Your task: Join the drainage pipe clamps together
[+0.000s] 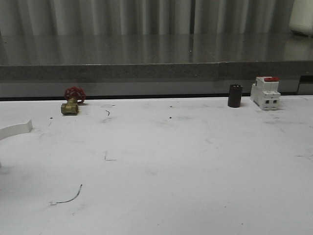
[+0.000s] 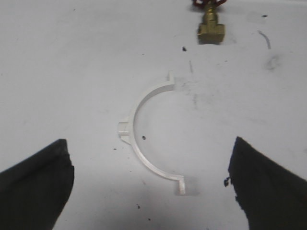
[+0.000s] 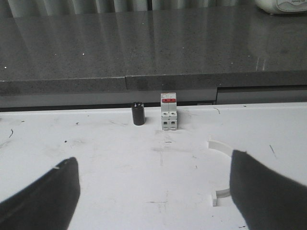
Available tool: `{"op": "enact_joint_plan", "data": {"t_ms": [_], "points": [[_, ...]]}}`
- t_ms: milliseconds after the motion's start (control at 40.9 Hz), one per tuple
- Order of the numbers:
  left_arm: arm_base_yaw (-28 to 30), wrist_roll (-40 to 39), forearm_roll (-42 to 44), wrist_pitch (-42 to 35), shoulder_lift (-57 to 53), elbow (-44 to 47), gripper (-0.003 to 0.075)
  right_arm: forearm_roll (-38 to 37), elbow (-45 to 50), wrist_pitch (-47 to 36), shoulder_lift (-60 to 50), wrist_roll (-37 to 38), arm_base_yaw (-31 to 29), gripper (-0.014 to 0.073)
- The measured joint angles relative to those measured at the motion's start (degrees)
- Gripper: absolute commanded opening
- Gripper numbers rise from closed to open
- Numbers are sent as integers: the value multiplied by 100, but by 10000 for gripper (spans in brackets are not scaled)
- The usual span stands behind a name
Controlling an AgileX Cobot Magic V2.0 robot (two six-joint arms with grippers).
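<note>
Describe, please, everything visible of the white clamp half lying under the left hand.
The clamp half is a thin white semicircular band, plastic by its look, lying flat on the white table. Each end has a small flat tab, and a short lug juts from its outer curve. Its open side faces away from the lug. The open left hand hangs above it; nothing touches it.

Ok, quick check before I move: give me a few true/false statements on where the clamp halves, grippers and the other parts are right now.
1. The left gripper is open above a clamp half. True.
2. That clamp half is already joined into a ring. False: it lies alone, a single arc.
3. The brass valve has a red handwheel. True.
4. The black cylinder lies on its side. False: it stands upright beside the breaker.
5. The right gripper grips the second clamp half. False: it is open.
</note>
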Motion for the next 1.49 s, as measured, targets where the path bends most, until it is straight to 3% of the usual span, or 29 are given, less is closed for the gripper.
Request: {"op": "enact_joint_plan", "data": {"t_ms": [587, 782, 1197, 1491], "points": [[476, 1019, -438, 1442, 3373, -2143, 603, 0, 0, 21, 0, 0, 0, 652], [476, 1028, -453, 1697, 3871, -2334, 515, 0, 0, 21, 0, 0, 0, 652], [476, 1189, -462, 1724, 3923, -2346, 235, 0, 0, 21, 0, 0, 0, 652], [476, 1353, -462, 1679, 3979, -2346, 143, 0, 0, 21, 0, 0, 0, 652]]}}
